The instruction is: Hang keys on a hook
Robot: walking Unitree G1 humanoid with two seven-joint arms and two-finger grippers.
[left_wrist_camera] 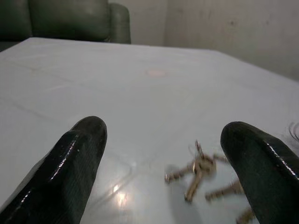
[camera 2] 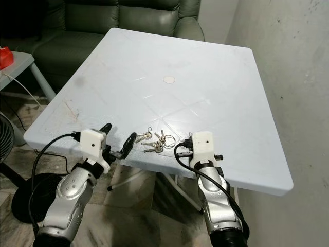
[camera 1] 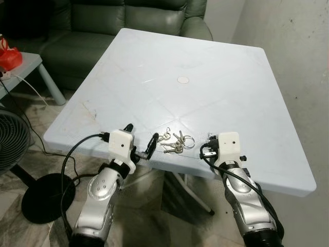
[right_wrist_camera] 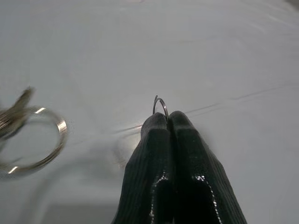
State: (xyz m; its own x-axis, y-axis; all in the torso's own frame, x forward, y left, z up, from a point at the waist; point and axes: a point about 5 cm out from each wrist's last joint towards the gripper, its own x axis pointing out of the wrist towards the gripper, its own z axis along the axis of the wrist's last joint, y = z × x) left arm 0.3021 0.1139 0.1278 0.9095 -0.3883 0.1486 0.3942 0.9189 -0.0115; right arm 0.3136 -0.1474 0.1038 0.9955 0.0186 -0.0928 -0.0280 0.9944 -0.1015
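1. Left claw (camera 1: 141, 141) is raised above the near edge of the counter (camera 1: 216, 77), fingers spread wide, nothing between them. In its wrist view both black fingers (left_wrist_camera: 70, 163) frame the keys (left_wrist_camera: 201, 170), which lie a little ahead and toward the right-hand finger.
2. Right claw (right_wrist_camera: 167, 122) is pinched fully closed, with a thin wire loop (right_wrist_camera: 160, 103) poking up at the tips. Looks like a small ring or wire nipped between them, but I can't tell if it's part of the key bunch.
3. Keys (camera 1: 174, 142) lie flat on the counter near its front edge, between the two claws: a few brass keys, small rings, and a larger split ring (right_wrist_camera: 35, 140) on the side toward the right claw. Not lifted yet.
4. Step in hand, as I read it: approach and pick-up. Left claw is not lined up for the grasp; nothing is secured from the bunch for certain.
5. No hook anywhere in these views. Sofa (camera 1: 118, 20) behind the counter, bare wall (camera 1: 298, 62) to the right, fan (camera 1: 13, 141) on the floor to the left.
6. Next move calls for easing the left claw forward, down and slightly toward the keys so they sit centred, then closing on a ring or key shaft, not the flat blades.
7. Risk: keys are flat and loose on a smooth top, so they may skid away from the fingers.
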